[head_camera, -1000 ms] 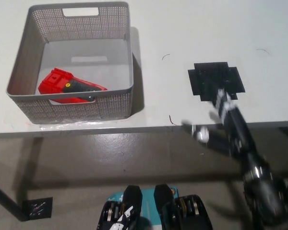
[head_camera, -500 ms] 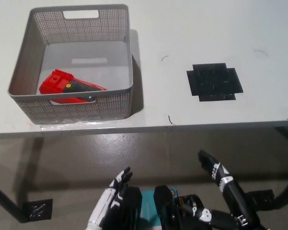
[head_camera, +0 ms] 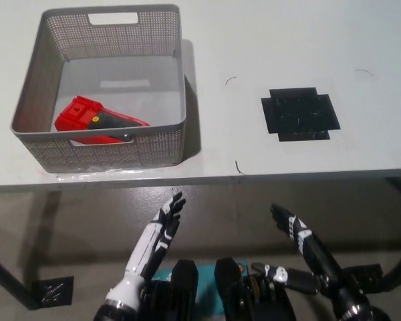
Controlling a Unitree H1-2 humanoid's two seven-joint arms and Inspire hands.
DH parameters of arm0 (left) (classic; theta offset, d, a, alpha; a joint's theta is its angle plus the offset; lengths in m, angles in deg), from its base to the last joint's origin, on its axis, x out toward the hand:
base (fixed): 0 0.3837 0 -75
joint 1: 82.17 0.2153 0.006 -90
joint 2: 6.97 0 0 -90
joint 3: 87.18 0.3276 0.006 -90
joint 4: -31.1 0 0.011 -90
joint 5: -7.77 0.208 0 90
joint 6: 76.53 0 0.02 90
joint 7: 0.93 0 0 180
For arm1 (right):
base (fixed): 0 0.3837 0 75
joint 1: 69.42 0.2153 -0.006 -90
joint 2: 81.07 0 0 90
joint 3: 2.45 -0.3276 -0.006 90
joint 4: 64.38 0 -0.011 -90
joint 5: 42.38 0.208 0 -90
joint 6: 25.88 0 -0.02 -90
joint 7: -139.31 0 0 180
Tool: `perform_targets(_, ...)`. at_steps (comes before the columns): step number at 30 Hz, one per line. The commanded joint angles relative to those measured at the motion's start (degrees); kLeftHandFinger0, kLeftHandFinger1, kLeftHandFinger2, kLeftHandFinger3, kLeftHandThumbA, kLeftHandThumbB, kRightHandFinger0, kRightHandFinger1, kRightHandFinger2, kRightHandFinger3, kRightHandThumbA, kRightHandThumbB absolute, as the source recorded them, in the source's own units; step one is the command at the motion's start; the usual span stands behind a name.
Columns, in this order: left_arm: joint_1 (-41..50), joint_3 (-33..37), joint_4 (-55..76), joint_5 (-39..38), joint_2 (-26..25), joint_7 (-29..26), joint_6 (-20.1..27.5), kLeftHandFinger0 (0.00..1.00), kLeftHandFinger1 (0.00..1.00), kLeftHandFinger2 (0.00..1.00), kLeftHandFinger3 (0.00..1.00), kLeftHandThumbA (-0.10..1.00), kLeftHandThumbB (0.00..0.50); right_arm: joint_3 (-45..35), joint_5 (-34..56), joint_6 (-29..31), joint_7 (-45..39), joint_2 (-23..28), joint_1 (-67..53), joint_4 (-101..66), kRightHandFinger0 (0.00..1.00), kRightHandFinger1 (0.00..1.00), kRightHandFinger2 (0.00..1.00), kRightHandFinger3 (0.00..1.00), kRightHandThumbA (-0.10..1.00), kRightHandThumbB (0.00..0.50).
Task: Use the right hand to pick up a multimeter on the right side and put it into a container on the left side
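You see the red multimeter (head_camera: 97,122) lying in the grey basket (head_camera: 120,150) at 10 o'clock on the desk (head_camera: 267,40), so the placing looks done. Both hands hang below the desk edge, fingers spread, holding nothing: white left hand (head_camera: 157,237) at 7 o'clock, black right hand (head_camera: 301,244) at 5 o'clock. The basket's near wall hides the multimeter's lower edge.

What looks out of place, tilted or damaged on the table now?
Nothing stands out. The multimeter lies flat inside the basket, and the black mat lies flat on the table. Both hands, left and right, are open below the table edge.
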Motion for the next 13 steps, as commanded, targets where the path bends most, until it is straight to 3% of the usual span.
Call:
perform_targets(1, -2.2, -0.7, 0.7, 0.6, 0.2, -1.5, 0.9, 1.00, 1.00, 1.00, 1.00, 1.00, 0.402, -0.7, -2.0, -1.2, -0.6, 1.1, 3.1, 1.7, 1.00, 1.00, 1.00, 1.00, 1.00, 0.366)
perform_targets(4, -2.7, -0.6, 0.5, 0.5, 0.0, -1.0, 1.1, 1.00, 1.00, 1.00, 1.00, 1.00, 0.401, -0.8, -2.6, -2.1, -0.2, 1.1, 3.5, 1.3, 1.00, 1.00, 1.00, 1.00, 1.00, 0.328)
perform_targets(10, -3.7, -0.8, 0.7, 0.0, -0.5, -0.3, 0.6, 1.00, 1.00, 1.00, 1.00, 1.00, 0.389, -1.1, -3.0, -3.1, -0.1, 0.9, 5.0, 2.1, 1.00, 1.00, 1.00, 1.00, 1.00, 0.319)
perform_targets(13, -3.8, -0.8, 0.6, -0.1, -0.4, -0.3, 0.5, 1.00, 1.00, 1.00, 1.00, 1.00, 0.407, -1.1, -3.5, -4.0, 0.0, 1.0, 5.2, 1.6, 1.00, 1.00, 1.00, 1.00, 1.00, 0.318)
